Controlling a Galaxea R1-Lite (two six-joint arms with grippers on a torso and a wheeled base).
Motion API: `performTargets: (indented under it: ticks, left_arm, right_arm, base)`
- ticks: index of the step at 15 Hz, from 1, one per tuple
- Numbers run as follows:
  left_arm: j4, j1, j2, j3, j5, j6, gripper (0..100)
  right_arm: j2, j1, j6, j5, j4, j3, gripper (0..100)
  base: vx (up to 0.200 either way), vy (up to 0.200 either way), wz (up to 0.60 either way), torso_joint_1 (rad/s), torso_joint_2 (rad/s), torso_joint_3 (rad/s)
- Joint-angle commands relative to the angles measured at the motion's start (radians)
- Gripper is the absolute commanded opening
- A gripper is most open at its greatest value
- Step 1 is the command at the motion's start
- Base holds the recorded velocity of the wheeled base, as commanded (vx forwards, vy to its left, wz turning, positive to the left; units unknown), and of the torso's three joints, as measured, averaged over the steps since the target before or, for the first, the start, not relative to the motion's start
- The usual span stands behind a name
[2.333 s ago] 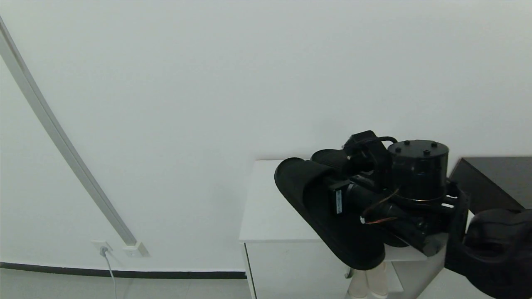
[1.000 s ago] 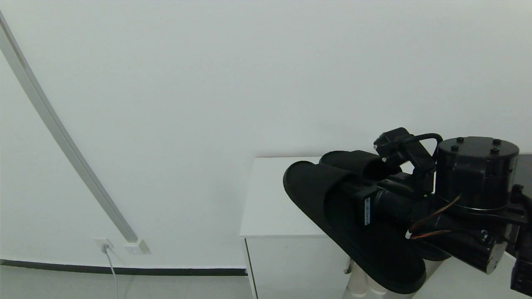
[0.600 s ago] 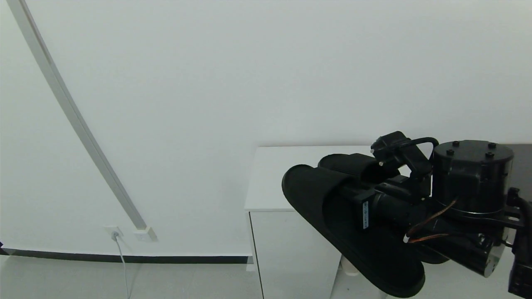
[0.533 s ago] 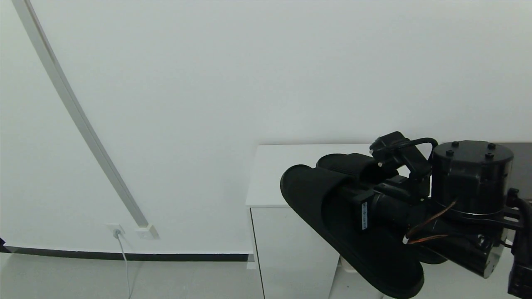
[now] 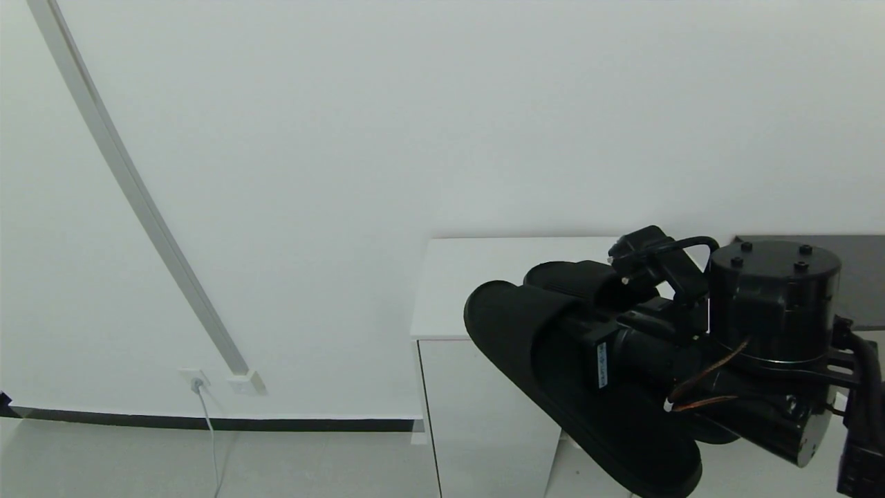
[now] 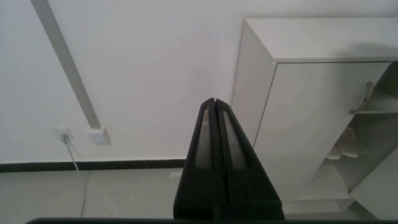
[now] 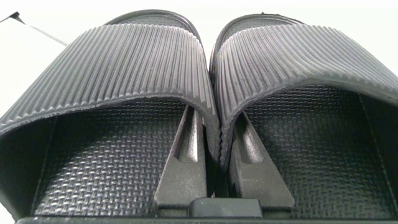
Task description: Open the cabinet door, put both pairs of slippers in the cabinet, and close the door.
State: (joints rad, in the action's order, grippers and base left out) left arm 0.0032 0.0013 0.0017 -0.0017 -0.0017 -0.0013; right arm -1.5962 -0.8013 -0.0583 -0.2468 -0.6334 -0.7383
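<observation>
A pair of black slippers (image 5: 525, 332) hangs tilted in front of the white cabinet (image 5: 484, 290), at its upper front. My right gripper (image 7: 216, 115) is shut on them. One finger lies inside each slipper, and they pinch the two inner strap walls together. My left gripper (image 6: 214, 104) is shut on nothing and points at the wall to the left of the cabinet (image 6: 311, 37). The left door panel (image 6: 311, 118) carries a handle (image 6: 367, 96). Past it the cabinet stands open, with a pale pair of slippers (image 6: 342, 149) on a shelf.
A grey cable duct (image 5: 131, 187) runs slanting down the white wall to a socket with a cord (image 5: 195, 382). A dark surface (image 5: 861, 277) adjoins the cabinet on the right. Bare floor (image 5: 207, 463) lies left of the cabinet.
The whole head view has shifted, so the camera moved. Against the cabinet, my right gripper and the black slippers now appear more over its front and less over its top.
</observation>
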Motion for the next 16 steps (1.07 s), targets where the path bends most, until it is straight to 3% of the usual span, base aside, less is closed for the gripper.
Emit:
performTargets:
  ticks: [1, 9, 16]
  left_arm:
    - [0.0, 0.0, 0.0, 0.0, 0.002, -0.002, 0]
    - [0.0, 0.0, 0.0, 0.0, 0.003, -0.002, 0]
    - [0.0, 0.0, 0.0, 0.0, 0.003, -0.002, 0]
  right_arm:
    - [-0.004, -0.006, 0.0, 0.0, 0.0, 0.007, 0]
    - [-0.008, -0.013, -0.002, 0.0, -0.003, 0.011, 0]
    - [-0.008, -0.013, 0.0, 0.0, -0.003, 0.013, 0]
  base:
    - [0.0, 0.0, 0.0, 0.0, 0.0, 0.0]
    - [0.0, 0.0, 0.0, 0.0, 0.0, 0.0]
    - [0.0, -0.2, 0.0, 0.002, 0.0, 0.002]
